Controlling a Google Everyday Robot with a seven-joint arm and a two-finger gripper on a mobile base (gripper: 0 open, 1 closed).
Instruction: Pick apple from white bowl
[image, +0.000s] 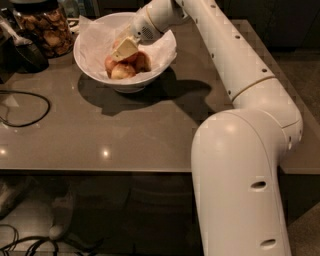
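My cream claw (125, 49) hangs tipped down inside the wide glossy white bowl (89, 69) on the grey desk (125, 130), with the round red-orange apple (141, 61) just below and picture-right of its tip among paler ones; the claw is shut, but I can't tell whether it holds anything.

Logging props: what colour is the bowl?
White, seen in the camera view. The tool is inside the bowl, over the apples.

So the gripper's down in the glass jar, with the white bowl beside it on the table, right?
No: the camera view shows the gripper in the white bowl, over the apples, not the glass jar. The jar does stand beside it on the table.
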